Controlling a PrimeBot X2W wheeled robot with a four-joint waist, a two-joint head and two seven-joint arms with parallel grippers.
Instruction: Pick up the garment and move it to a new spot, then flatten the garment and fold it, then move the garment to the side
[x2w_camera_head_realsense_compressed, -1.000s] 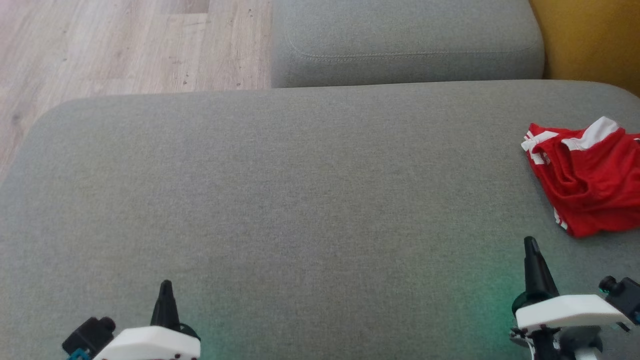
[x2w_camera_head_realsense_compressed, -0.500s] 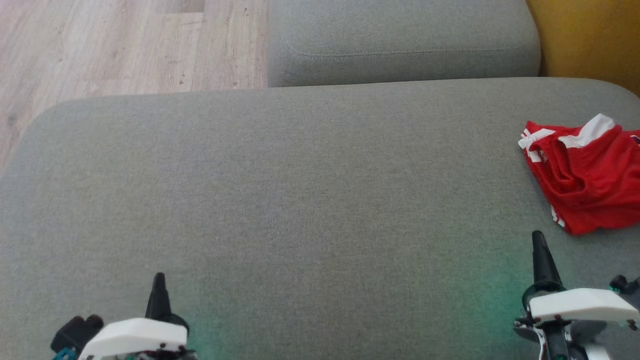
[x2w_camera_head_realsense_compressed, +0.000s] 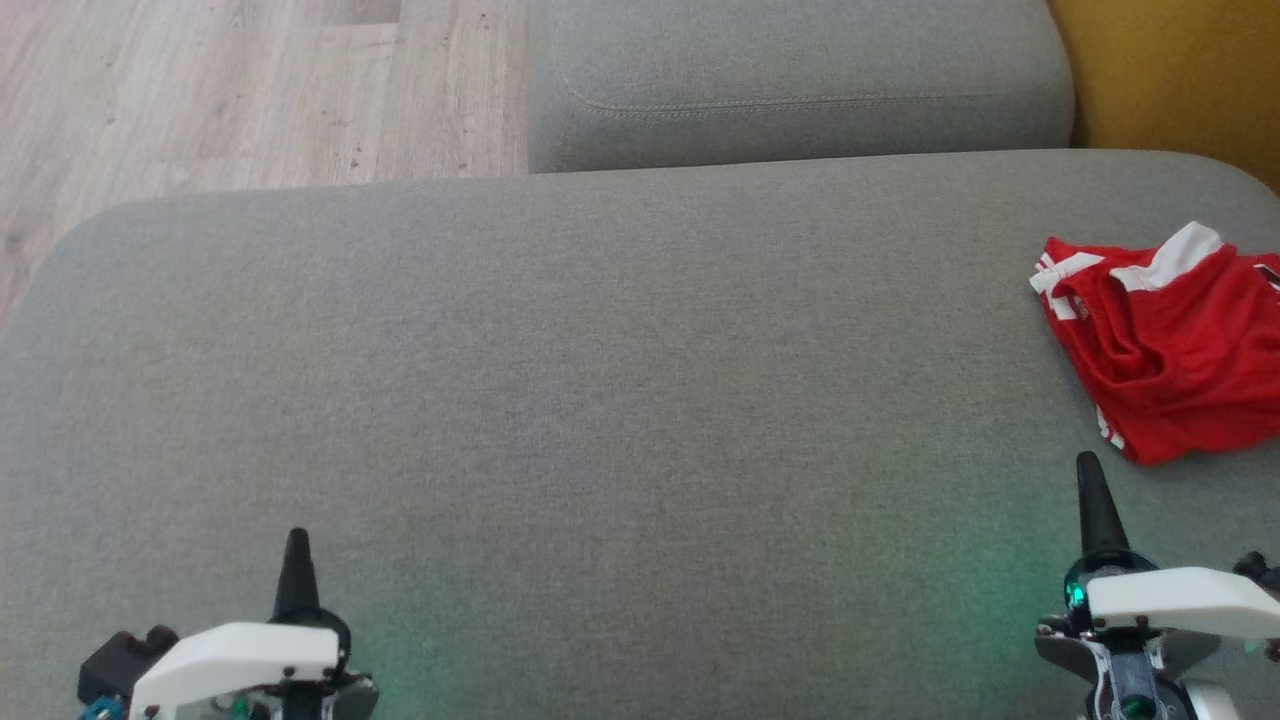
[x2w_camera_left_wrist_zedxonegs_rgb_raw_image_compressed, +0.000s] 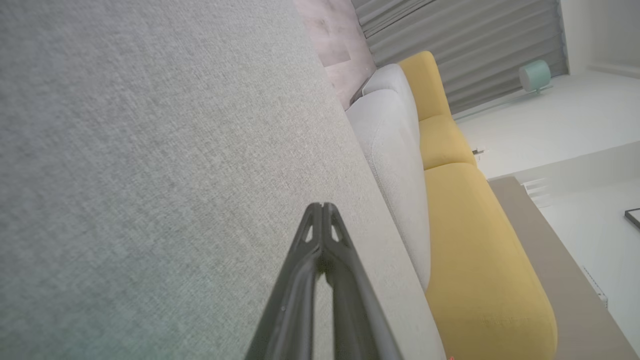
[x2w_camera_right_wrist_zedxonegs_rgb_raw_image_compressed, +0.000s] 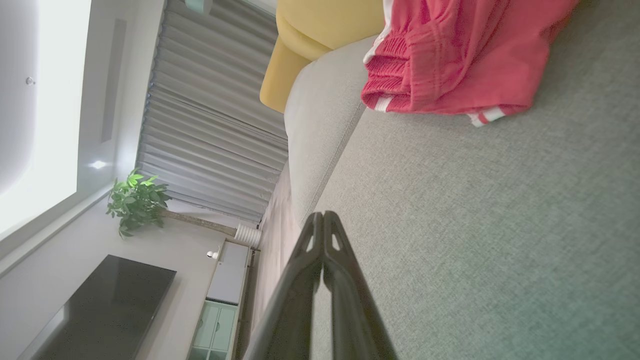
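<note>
A pair of red sports shorts with white side stripes (x2w_camera_head_realsense_compressed: 1165, 350) lies bunched at the right-hand edge of the broad grey fabric sofa seat (x2w_camera_head_realsense_compressed: 600, 380), close to the yellow upholstery (x2w_camera_head_realsense_compressed: 1170, 70) beyond. The robot's left hand (x2w_camera_head_realsense_compressed: 297, 540) and right hand (x2w_camera_head_realsense_compressed: 1090, 468) hang low over the near side of the seat. Each has its two dark fingers pressed together and grips nothing.

Over the past second the seat edge and the shorts slid leftward together in the head view, so it is the camera that turned and the cloth did not shift on the seat. The right hand's tip now stands nearer the shorts' lower corner, just short of touching.

The rumpled heap fits a garment waiting to be collected, or one already set aside. It does not look like a tidy fold, and the two cannot be told apart.
</note>
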